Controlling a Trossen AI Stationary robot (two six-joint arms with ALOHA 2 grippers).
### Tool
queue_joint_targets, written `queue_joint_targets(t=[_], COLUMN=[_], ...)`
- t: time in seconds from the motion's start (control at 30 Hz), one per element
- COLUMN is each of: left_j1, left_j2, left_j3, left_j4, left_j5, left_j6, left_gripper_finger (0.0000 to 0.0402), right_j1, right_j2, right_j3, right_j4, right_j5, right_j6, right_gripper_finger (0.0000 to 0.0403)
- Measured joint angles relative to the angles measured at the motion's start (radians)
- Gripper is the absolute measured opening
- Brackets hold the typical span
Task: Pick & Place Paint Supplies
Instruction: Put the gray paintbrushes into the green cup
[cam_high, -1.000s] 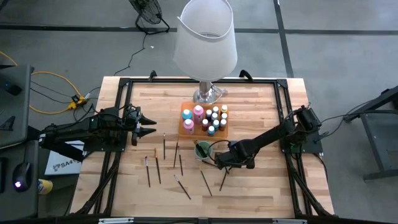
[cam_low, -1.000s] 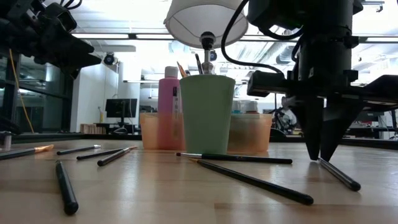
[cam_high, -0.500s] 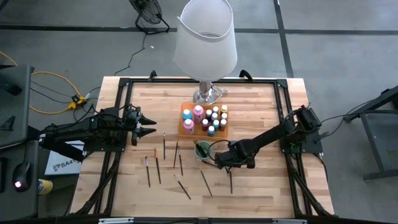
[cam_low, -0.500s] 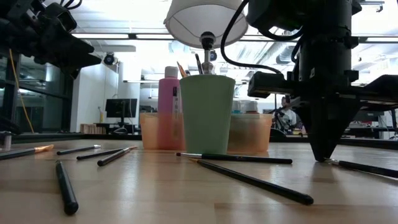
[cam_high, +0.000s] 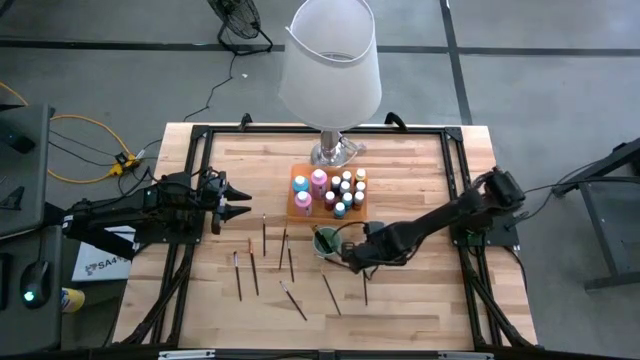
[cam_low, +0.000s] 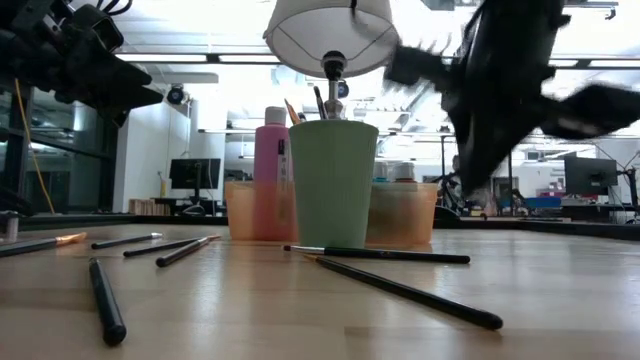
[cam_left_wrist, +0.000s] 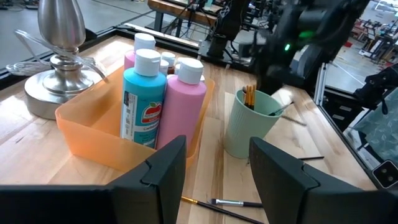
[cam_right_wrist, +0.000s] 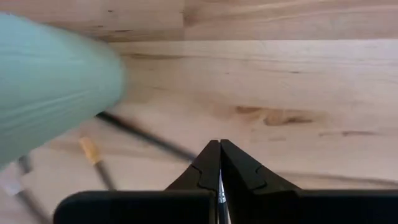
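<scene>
Right gripper (cam_high: 350, 262) sits low and right of centre in the high view, its fingers pressed together on a thin brush (cam_right_wrist: 220, 202) whose shaft shows between the tips in the right wrist view; in the low view the arm is a tilted blur lifted clear of the tabletop (cam_high: 420, 300). Just to its upper left stands the green cup (cam_high: 325, 240) with brushes inside, and above that the orange tray (cam_high: 297, 207) packed with small paint bottles (cam_high: 347, 190) and taller pink and teal ones. Loose brushes (cam_high: 262, 236) lie scattered across the lower middle of the tabletop, left of the cup and below it. The lamp (cam_high: 330, 60) rises at the upper centre, its base close behind the tray. Bare wood stretches along the lower right and the upper left of the tabletop out to the dark frame rails. Left gripper (cam_high: 238, 201) hovers at the left side, partly spread and holding nothing, well apart from the tray.
</scene>
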Motion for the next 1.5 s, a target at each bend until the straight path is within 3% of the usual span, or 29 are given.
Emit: queue_joint_targets(t=[0.17, 0.3, 0.43, 0.53, 0.7, 0.83, 1.23, 1.5], left_j1=[0.000, 0.000, 0.000, 0.000, 0.000, 0.000, 0.000, 0.000], left_j2=[0.000, 0.000, 0.000, 0.000, 0.000, 0.000, 0.000, 0.000], left_j3=[0.000, 0.000, 0.000, 0.000, 0.000, 0.000, 0.000, 0.000], left_j4=[0.000, 0.000, 0.000, 0.000, 0.000, 0.000, 0.000, 0.000], left_j5=[0.000, 0.000, 0.000, 0.000, 0.000, 0.000, 0.000, 0.000], left_j6=[0.000, 0.000, 0.000, 0.000, 0.000, 0.000, 0.000, 0.000], left_gripper_finger=[0.0172, 0.0172, 0.0172, 0.0172, 0.0172, 0.0172, 0.0172, 0.0172], right_j1=[0.024, 0.043, 0.055, 0.052, 0.024, -0.002, -0.020, 0.008], right_j2=[-0.128, -0.249, -0.331, -0.345, -0.325, -0.286, -0.147, -0.128], right_j3=[0.001, 0.001, 0.001, 0.002, 0.003, 0.003, 0.003, -0.101], right_j4=[-0.029, -0.014, 0.113, 0.292, 0.596, 0.728, 0.890, 0.999], right_j5=[0.167, 0.380, 0.620, 0.705, 0.673, 0.557, 0.342, 0.413], right_j6=[-0.061, -0.192, -0.478, -0.789, -1.251, -1.467, -1.702, -1.730], right_gripper_finger=[0.0003, 0.0003, 0.0003, 0.0003, 0.0003, 0.0003, 0.0003, 0.0003])
